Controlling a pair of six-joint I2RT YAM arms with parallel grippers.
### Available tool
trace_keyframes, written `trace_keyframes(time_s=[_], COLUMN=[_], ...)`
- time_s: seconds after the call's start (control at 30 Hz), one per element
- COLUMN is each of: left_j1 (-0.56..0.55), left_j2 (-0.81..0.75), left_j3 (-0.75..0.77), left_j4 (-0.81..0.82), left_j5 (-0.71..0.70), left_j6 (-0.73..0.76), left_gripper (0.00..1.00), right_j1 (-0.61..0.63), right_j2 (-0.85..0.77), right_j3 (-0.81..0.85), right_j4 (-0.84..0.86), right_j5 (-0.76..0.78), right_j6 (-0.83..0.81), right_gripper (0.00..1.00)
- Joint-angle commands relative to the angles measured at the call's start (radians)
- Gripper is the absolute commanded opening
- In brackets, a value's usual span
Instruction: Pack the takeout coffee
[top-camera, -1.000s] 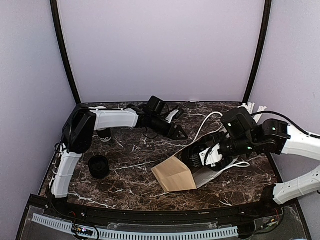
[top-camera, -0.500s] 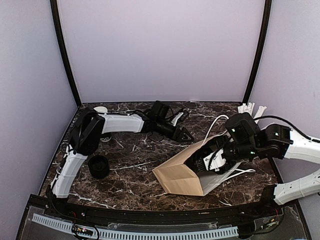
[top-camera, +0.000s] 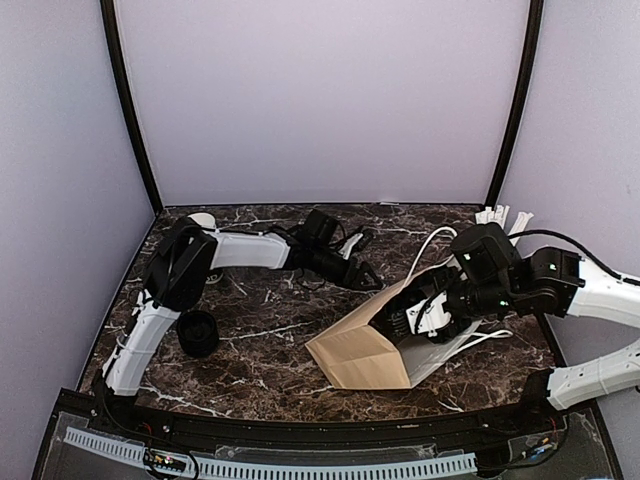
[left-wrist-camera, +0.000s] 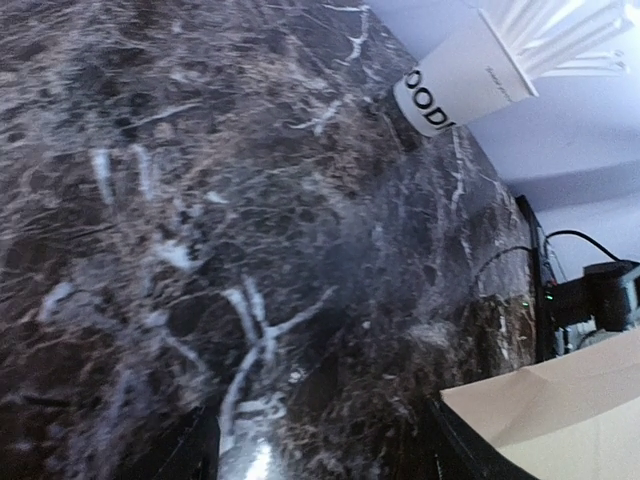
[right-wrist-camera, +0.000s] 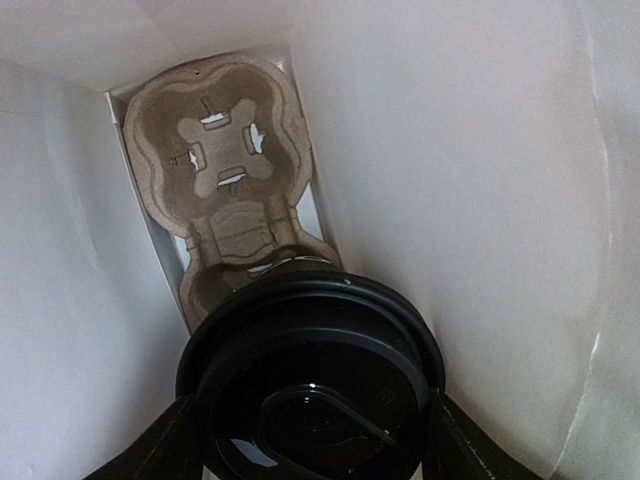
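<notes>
Since a second ago, the brown paper bag (top-camera: 360, 350) has shifted slightly and opened wider; its mouth faces up and to the right. The left arm stretches right across the dark marble tabletop (top-camera: 260, 310) toward it.

The right gripper (right-wrist-camera: 310, 440) is reaching in through the bag's mouth. Its fingers are clamped on either side of the takeout coffee (right-wrist-camera: 310, 375), a small black paper cup whose round black plastic lid fills the lower part of the wrist view. The cup hangs inside the bag, between its white inner walls. It sits above the nearer socket of a moulded brown pulp cup carrier (right-wrist-camera: 225, 150) that lies at the bag's bottom. Whether the cup base already touches that socket cannot be told, because the lid hides it.

The left gripper (top-camera: 365, 277) hovers low over the marble just beside the bag's upper edge. Its fingers are spread apart with nothing between them. A white cup of white stirrers (left-wrist-camera: 465, 85) stands at the far right of the table.

The task looks close to finished, since the coffee is already in the bag. What likely remains is seating it in the carrier, letting go, and drawing the right arm out without tipping the bag.
</notes>
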Motion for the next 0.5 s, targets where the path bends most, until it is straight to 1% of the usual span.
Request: trace_keyframes(time_s=[0.0,0.03,0.13,0.23,0.27,0.3,0.33,0.37,0.43,0.47], left_j1=[0.038,0.041,0.040,0.023,0.013,-0.014,-0.033,-0.079,-0.143,-0.158], left_j2=[-0.227,-0.289,-0.410,-0.567,-0.596,-0.651,-0.674,-0.715,-0.749,-0.755], left_j3=[-0.015,-0.014,0.012,0.013,0.014,0.023,0.044,0.058,0.115,0.161], left_j4=[-0.208,-0.274,-0.415,-0.555,-0.579,-0.631,-0.660,-0.710,-0.791,-0.816], left_j5=[-0.254,-0.331,-0.415,-0.431,-0.422,-0.416,-0.407,-0.406,-0.423,-0.412], left_j6=[0.095,0.111,0.178,0.189,0.199,0.206,0.227,0.249,0.248,0.238], left_gripper=[0.72,0.72,0.72,0.71,0.71,0.71,0.71,0.71,0.71,0.71], right_j1=[-0.013,-0.014,-0.017,-0.019,-0.019,-0.020,-0.020,-0.022,-0.022,-0.022], right_j2=[0.007,0.007,0.013,0.019,0.021,0.024,0.029,0.033,0.043,0.049], right_j3=[0.008,0.011,0.021,0.030,0.034,0.037,0.039,0.042,0.052,0.059], right_j4=[0.044,0.042,0.033,0.028,0.026,0.026,0.027,0.028,0.029,0.028], right_j5=[-0.018,-0.017,-0.015,-0.013,-0.012,-0.010,-0.010,-0.011,-0.017,-0.021], right_j6=[0.031,0.031,0.035,0.051,0.054,0.057,0.059,0.059,0.058,0.055], right_gripper=[0.36,0.36,0.36,0.36,0.36,0.36,0.36,0.37,0.37,0.37])
